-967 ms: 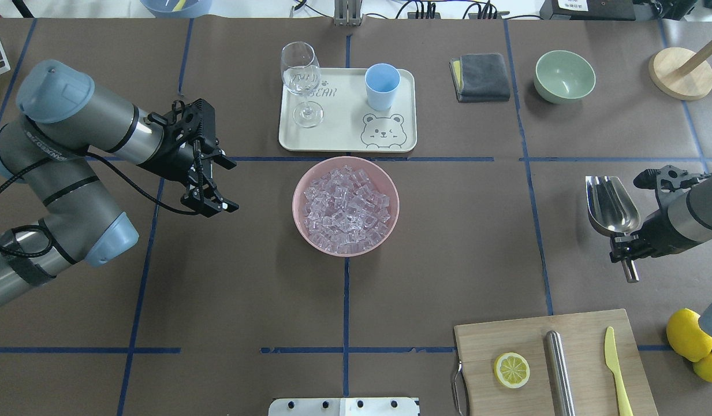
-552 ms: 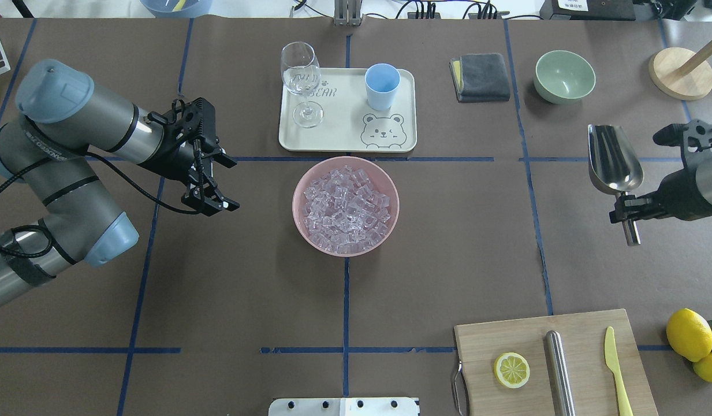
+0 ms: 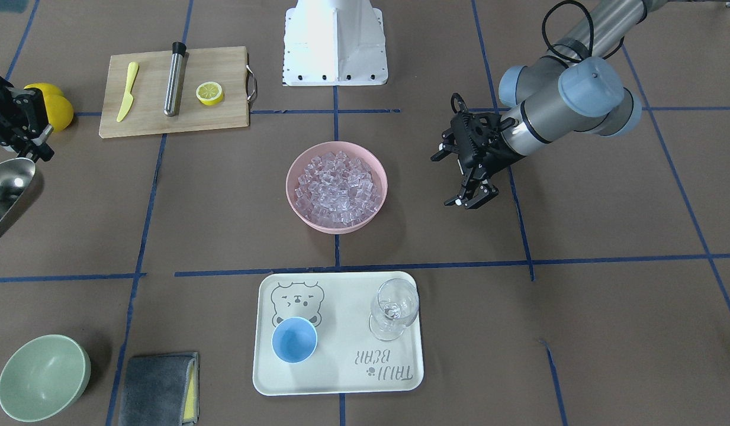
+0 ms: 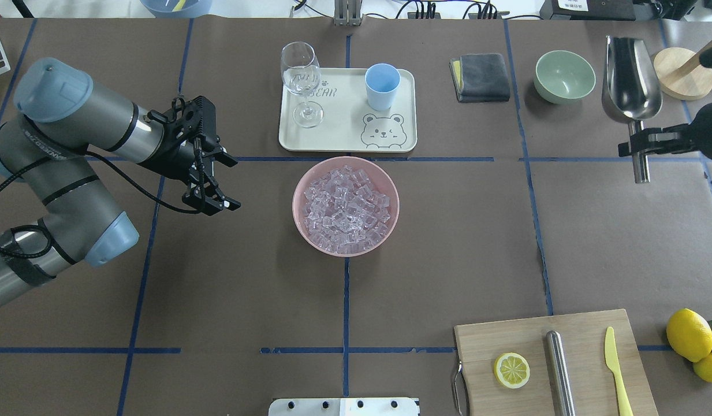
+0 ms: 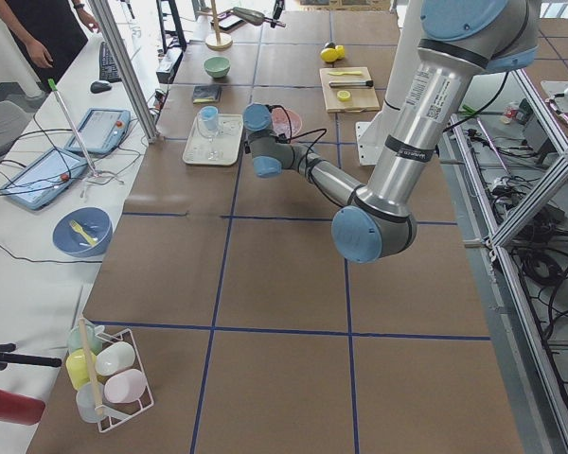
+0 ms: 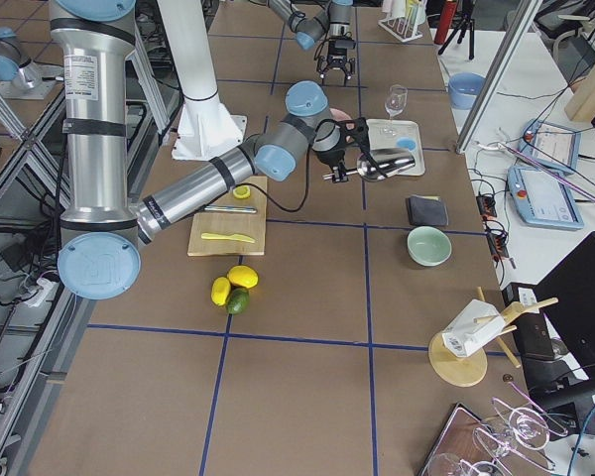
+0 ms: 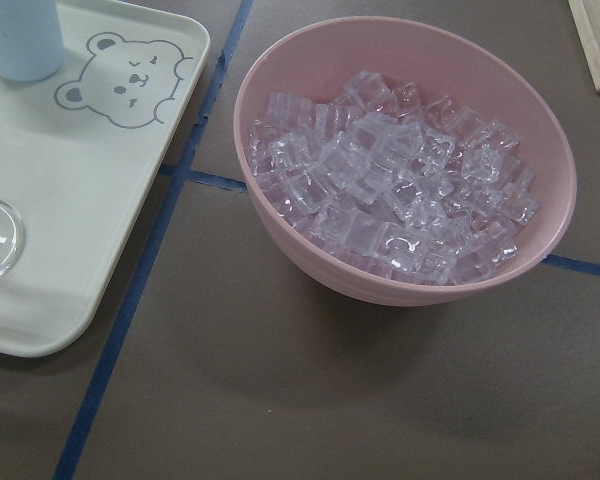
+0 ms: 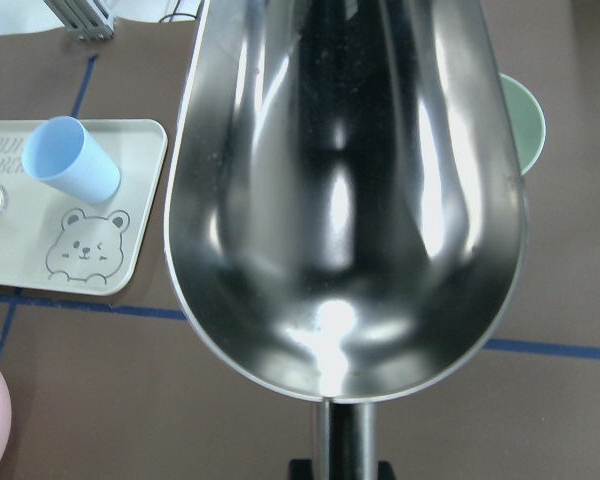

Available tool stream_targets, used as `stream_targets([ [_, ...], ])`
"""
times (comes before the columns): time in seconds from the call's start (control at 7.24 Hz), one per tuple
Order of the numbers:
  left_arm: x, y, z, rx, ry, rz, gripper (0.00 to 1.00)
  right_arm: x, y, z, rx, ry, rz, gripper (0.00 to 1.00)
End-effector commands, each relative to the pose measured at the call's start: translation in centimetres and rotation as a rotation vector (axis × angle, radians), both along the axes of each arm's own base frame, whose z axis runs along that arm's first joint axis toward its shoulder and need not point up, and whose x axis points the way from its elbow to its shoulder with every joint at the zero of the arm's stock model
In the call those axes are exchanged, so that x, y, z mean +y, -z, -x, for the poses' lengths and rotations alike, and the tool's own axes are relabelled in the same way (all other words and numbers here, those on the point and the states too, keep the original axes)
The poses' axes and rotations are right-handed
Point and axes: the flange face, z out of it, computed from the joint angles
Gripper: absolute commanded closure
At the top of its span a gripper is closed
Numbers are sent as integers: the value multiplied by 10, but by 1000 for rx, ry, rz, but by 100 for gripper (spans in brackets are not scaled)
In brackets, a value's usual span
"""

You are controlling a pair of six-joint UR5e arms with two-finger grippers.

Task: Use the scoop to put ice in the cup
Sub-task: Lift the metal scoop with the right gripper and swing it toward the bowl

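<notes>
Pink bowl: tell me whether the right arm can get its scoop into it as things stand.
Probably yes. The scoop hangs at the far right, nothing stands between it and the pink bowl, and the ice lies uncovered.

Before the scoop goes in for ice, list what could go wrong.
1. The right claw grips the scoop only by its thin rod handle; once loaded, it may twist.
2. The pink bowl is unheld, with the left claw open beside it; digging into the heaped ice could push the bowl or spill cubes.
3. The scoop's trough looks wider than the mouth of the cup, and the wine glass shares the tray; pouring may scatter ice or knock the glass.
</notes>
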Motion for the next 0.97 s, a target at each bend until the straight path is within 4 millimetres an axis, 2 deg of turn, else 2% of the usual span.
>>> stream_targets([
  [0.0, 0, 1, 0, 2, 0, -1, 0, -6, 11, 0, 61, 60, -147, 100],
  [0.14, 0, 0, 0, 0, 0, 0, 0, -5, -6, 3, 165, 169, -236, 100],
  [0.28, 0, -3, 0, -3, -1, -2, 0, -9, -15, -3, 251, 259, -251, 100],
  [0.55, 0, -3, 0, -4, -1, -1, 0, -23, -8, 5, 354, 396, -288, 100],
  [0.83, 0, -5, -1, -6, -3, -2, 0, -39, 18, 27, 488, 536, -338, 100],
])
